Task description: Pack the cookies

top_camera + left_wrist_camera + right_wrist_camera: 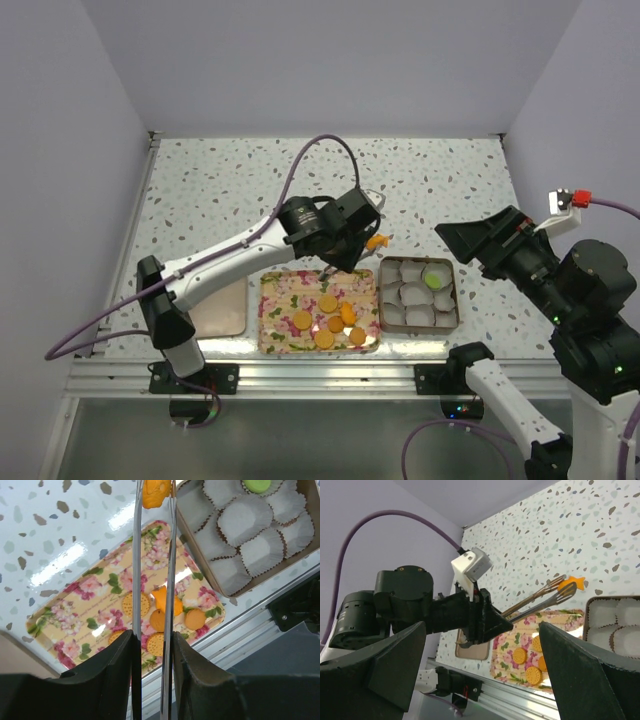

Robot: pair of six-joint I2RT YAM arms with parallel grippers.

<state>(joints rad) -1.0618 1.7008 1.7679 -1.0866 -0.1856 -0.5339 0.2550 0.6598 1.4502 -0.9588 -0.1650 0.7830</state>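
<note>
My left gripper [348, 245] [152, 645] is shut on metal tongs [136, 580], and the tongs pinch one orange cookie [376, 241] [156, 492] [570, 583]. They hold it in the air over the gap between the floral tray [272, 300] and the brown box [456, 292] of white paper cups. Several orange cookies [325, 303] [136, 604] lie on the tray. A light green cookie [433, 278] [257, 485] sits in a far cup. My right gripper [470, 238] [482, 625] is open, empty and raised right of the box.
A tan mat [220, 308] lies left of the tray. The metal rail [320, 375] runs along the table's near edge just below tray and box. Purple walls close in the speckled table on three sides.
</note>
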